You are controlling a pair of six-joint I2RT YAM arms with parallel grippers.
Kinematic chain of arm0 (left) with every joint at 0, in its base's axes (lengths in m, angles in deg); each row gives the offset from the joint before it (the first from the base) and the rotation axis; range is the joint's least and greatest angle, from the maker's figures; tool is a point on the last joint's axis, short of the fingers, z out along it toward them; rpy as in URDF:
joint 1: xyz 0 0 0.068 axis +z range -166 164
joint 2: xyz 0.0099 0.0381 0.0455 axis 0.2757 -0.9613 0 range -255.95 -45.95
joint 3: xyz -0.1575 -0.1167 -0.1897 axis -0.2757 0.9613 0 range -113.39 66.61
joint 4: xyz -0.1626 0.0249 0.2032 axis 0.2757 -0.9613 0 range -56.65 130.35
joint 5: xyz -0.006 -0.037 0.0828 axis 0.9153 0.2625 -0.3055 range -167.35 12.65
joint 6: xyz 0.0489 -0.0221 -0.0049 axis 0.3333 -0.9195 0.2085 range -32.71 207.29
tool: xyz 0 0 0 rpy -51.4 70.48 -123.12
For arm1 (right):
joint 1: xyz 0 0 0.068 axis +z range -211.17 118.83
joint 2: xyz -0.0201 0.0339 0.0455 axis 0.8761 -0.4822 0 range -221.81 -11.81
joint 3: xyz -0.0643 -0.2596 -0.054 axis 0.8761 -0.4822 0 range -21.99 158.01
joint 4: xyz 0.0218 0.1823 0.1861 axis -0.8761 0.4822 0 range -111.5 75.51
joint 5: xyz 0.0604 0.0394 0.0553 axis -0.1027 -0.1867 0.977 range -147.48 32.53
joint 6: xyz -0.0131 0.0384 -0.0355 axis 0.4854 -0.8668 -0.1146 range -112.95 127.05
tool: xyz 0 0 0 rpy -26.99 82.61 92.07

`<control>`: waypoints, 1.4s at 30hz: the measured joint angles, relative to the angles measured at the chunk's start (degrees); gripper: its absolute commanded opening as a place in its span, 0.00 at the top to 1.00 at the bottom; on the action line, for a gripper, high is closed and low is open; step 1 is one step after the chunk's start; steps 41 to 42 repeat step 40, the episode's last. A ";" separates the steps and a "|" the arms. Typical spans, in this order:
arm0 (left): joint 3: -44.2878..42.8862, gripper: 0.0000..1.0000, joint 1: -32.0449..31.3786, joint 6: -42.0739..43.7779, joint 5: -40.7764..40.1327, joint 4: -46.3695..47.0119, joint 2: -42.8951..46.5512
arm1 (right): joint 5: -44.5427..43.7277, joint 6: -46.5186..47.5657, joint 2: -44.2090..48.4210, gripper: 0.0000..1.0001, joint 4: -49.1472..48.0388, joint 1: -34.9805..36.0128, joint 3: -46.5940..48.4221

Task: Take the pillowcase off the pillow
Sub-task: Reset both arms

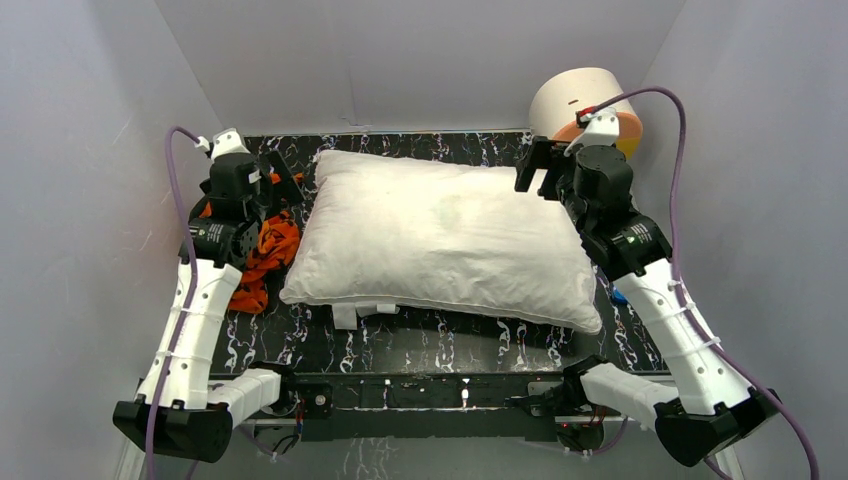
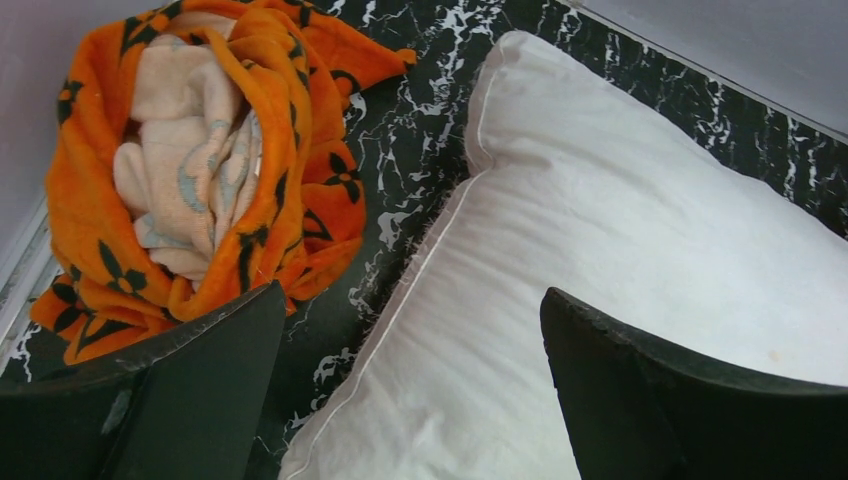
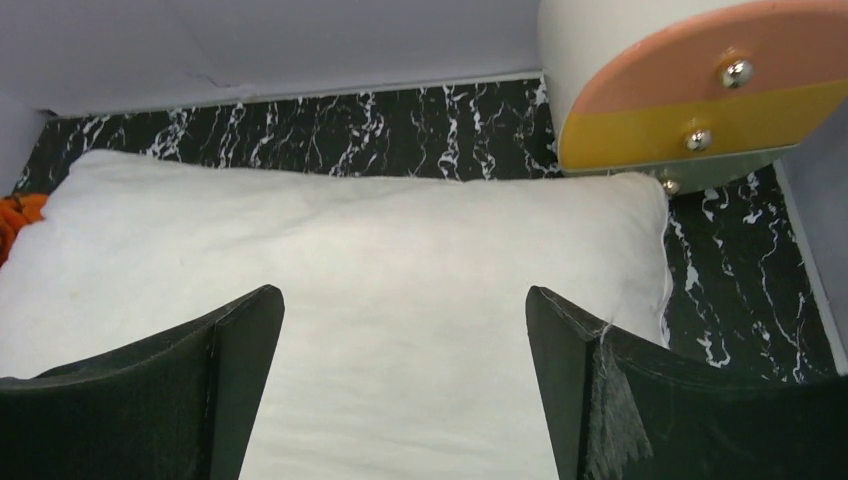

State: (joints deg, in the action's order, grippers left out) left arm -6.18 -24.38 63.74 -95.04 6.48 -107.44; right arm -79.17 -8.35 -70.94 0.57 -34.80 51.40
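Far left: the pillowcase (image 1: 262, 262) is lying in a crumpled orange heap at the left edge of the table (image 1: 420, 345), partly hidden under the left arm in the top view. The wrist view is showing pale lining at the heap's middle, so it is probably sitting partly inside out, though this angle is not settling it. A strip of bare table is showing between heap and pillow. Where visible, the two are lying apart.

The left gripper (image 2: 412, 300) is hovering above that strip, jaws spread wide, holding nothing.

Centre: the pillow (image 1: 440, 235) is lying flat and bare white, tag at its near edge, no orange on it.

Right: the right gripper (image 3: 405, 295) is hanging over the pillow's far right corner, jaws wide apart too, empty. A round box (image 1: 575, 100) is standing just beyond that corner.

Judgement: the cover is looking fully off, so the step in hand is reading as clearing away. The next move is calling for little: both arms rising straight and drawing toward their bases, without snagging the heap or nudging the pillow against the box.
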 measured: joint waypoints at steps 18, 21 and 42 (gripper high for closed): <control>-1.14 0.02 0.02 -4.17 -5.35 -1.22 3.15 | 1.57 -3.50 2.93 0.01 7.54 -0.04 3.85; -1.16 0.02 0.02 -4.04 -5.68 -0.42 3.67 | 2.14 -3.74 1.79 0.01 7.54 -0.04 5.01; -2.05 0.02 0.02 -1.27 -5.62 -4.44 1.09 | -6.82 4.68 -11.52 0.02 8.70 -0.07 12.76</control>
